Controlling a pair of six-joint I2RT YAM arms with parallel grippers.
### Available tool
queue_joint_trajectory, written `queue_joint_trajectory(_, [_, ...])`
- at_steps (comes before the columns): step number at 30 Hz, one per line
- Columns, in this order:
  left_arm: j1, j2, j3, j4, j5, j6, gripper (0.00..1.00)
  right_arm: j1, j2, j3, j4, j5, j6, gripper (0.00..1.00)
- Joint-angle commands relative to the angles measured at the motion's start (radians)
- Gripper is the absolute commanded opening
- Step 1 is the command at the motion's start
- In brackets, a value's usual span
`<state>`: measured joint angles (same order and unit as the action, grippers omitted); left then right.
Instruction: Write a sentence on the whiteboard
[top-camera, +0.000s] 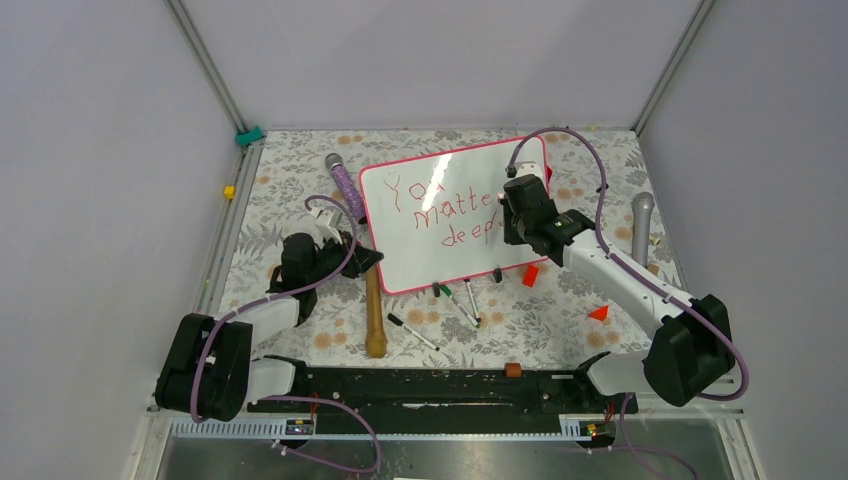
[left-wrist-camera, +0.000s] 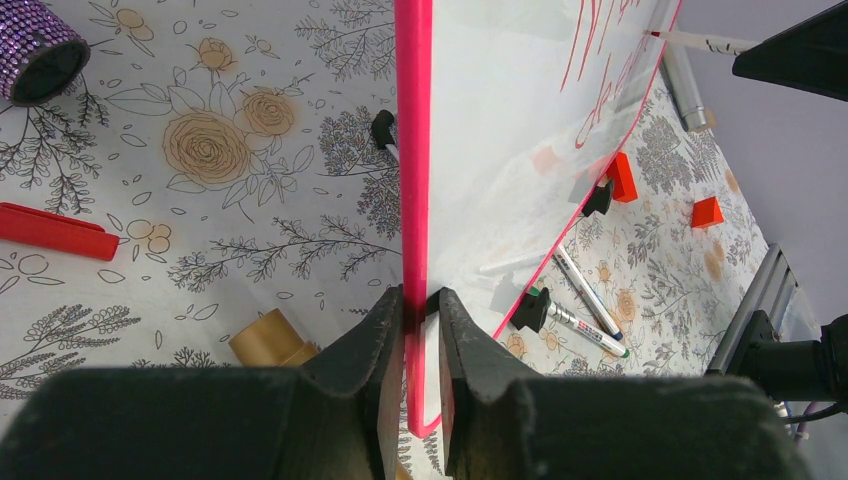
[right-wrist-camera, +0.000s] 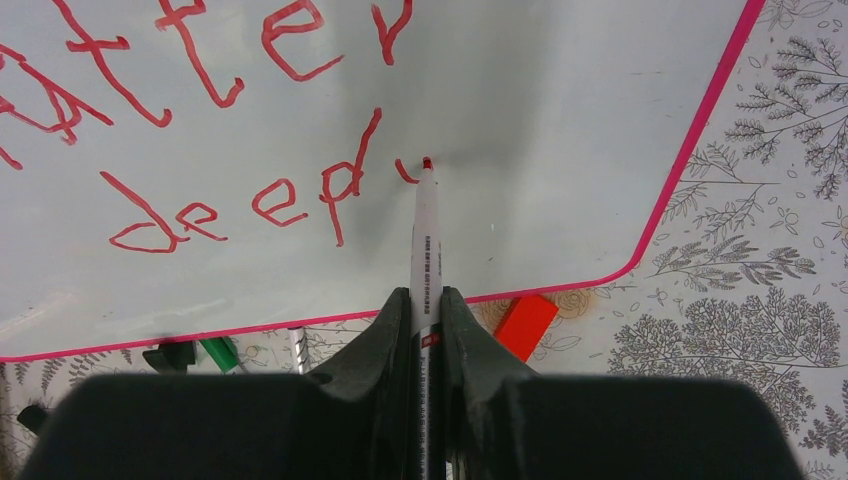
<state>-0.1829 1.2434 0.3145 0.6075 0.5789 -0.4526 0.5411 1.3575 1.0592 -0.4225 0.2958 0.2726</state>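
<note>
The sentence (top-camera: 445, 213) is trailing off right at the tip of the marker (right-wrist-camera: 426, 250) your right jaws are clenching, while your left jaws are pinching the whiteboard (left-wrist-camera: 500, 120) edge.

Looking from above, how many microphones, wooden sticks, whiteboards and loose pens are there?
Microphones: 2
Wooden sticks: 1
Whiteboards: 1
Loose pens: 3
Total: 7

Top view looks down from above and behind; 2 close wrist views face the shared whiteboard (top-camera: 425, 262).
</note>
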Motion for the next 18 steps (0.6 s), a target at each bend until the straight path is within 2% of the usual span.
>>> queue_joint_trajectory(1, [0.001, -0.004, 0.036, 0.006, -0.055, 0.028, 0.00, -0.006, -0.005, 0.000, -0.004, -0.004, -0.014, 0.00])
queue_joint_trajectory(18, [0.002, 0.002, 0.037, 0.004, -0.054, 0.029, 0.00, -0.006, 0.002, -0.033, -0.029, -0.069, -0.028, 0.00])
